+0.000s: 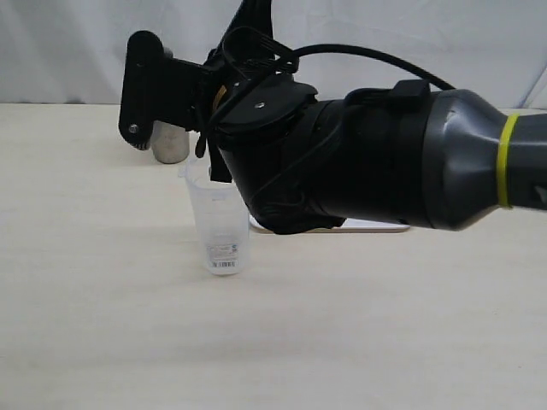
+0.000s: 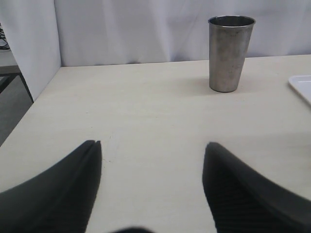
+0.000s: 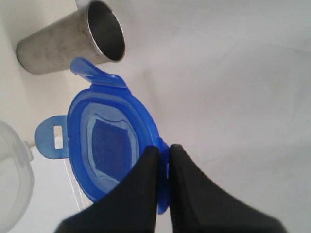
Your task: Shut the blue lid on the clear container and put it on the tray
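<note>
Right pincer, fingers pressed together on the edge of the blue lid, hangs above the pale surface with the capping step in hand. The left pincer sits spread and empty, well above the surface and apart from the action.

From where I stand, the clear container is upright and open-mouthed on the surface beneath the right arm's wrist. It is just in front of the white tray, most of which the arm hides; whether the two touch I cannot tell. The lid is not yet on the container but is held near it, snap flaps flared outward.

To do this well, the arm would, to my eye, need to bring the lid flat and centred over the mouth before lowering it. It should keep the flaps splayed so none folds under the rim, then press evenly. A pinch on one edge invites tilting, and the tall, narrow container looks easy to topple. The idle left pincer could steady it.

Counted, largest first: one surface, two arms, one tray, one clear container, one grey metal tumbler standing behind the container, and one blue lid with two flaps plainly in sight
</note>
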Tool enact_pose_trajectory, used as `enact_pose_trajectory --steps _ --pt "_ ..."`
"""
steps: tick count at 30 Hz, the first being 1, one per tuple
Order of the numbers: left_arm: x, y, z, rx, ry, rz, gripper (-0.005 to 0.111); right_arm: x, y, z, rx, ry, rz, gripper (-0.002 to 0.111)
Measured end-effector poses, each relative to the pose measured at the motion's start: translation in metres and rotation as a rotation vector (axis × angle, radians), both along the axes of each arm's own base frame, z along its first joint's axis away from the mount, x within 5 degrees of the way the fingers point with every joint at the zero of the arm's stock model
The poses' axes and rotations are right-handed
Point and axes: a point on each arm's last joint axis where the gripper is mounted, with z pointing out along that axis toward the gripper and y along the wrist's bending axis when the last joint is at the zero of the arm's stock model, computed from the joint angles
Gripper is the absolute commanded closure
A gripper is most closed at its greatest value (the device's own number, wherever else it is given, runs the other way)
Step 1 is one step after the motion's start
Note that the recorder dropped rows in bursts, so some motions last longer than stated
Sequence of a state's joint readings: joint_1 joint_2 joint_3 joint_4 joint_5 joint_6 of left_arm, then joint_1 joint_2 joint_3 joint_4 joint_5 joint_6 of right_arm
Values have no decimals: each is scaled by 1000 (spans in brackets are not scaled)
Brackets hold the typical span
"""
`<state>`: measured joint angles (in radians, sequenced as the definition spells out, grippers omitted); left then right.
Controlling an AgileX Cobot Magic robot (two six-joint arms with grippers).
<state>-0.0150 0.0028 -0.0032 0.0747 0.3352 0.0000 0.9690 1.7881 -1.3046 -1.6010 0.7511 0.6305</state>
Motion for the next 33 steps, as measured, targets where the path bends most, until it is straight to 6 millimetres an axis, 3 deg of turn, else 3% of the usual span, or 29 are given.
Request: enact_pose_trajectory --steps 26,33 --pt "0 0 0 0 0 0 49 -2 8 -9 -127 -10 67 104" --pt "0 0 0 0 0 0 49 -13 17 -9 -125 -9 98 104"
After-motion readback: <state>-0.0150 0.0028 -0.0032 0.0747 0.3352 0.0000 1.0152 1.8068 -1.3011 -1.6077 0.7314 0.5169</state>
